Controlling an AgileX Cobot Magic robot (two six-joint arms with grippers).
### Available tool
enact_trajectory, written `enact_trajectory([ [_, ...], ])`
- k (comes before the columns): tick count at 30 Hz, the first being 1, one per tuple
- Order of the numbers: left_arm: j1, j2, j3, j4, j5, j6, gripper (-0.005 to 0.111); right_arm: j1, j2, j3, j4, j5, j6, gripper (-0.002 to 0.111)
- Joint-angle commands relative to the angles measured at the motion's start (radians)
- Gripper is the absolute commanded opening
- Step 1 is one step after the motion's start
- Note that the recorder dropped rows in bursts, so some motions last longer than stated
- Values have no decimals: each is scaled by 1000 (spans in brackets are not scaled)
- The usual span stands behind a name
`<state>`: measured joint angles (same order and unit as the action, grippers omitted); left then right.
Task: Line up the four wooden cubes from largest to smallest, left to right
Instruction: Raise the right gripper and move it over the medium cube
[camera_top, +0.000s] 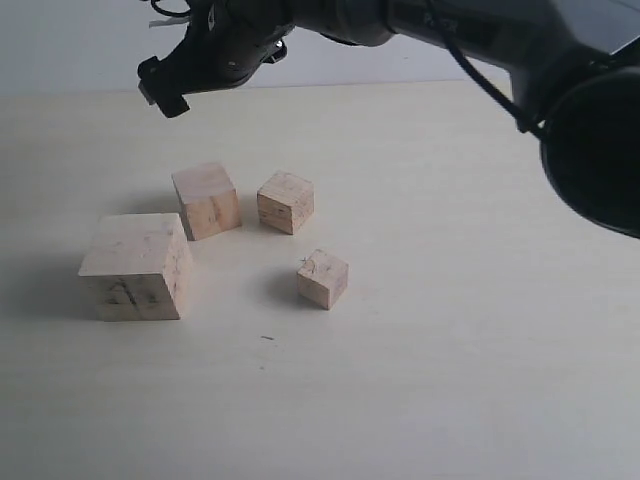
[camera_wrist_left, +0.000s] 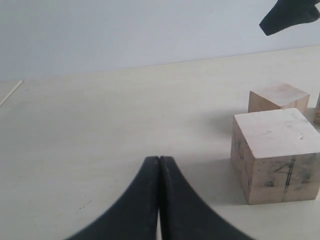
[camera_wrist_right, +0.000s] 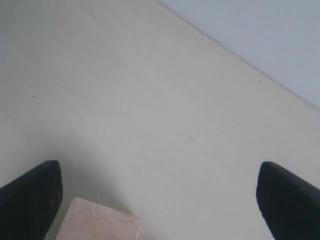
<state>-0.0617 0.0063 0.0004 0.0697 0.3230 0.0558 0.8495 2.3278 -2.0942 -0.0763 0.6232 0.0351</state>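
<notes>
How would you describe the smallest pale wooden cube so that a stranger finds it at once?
On the cream tabletop, left of centre in the exterior view, stands a large pale wooden cube with dark marks on its front. The smallest pale wooden cube is to its right, the rightmost block there. It stands apart and is smaller than every neighbour.

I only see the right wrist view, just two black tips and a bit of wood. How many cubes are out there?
Observer: Four, by the exterior view: the biggest cube, a second cube, a third cube and the smallest cube.
Operator: Are they lined up?
Observer: No. They sit in a loose cluster, not a row. The smallest is in front of the third, and the biggest is farthest left.
</notes>
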Motion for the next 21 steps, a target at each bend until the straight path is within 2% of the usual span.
enact_trajectory([
  [1,3,-6,0,2,-7,0,0,-11,63,-104,-4,67,65,101],
  [9,3,-6,0,2,-7,0,0,-11,128,-138,83,81,55,99],
  [21,3,-6,0,2,-7,0,0,13,133,-138,99,148,99,99],
])
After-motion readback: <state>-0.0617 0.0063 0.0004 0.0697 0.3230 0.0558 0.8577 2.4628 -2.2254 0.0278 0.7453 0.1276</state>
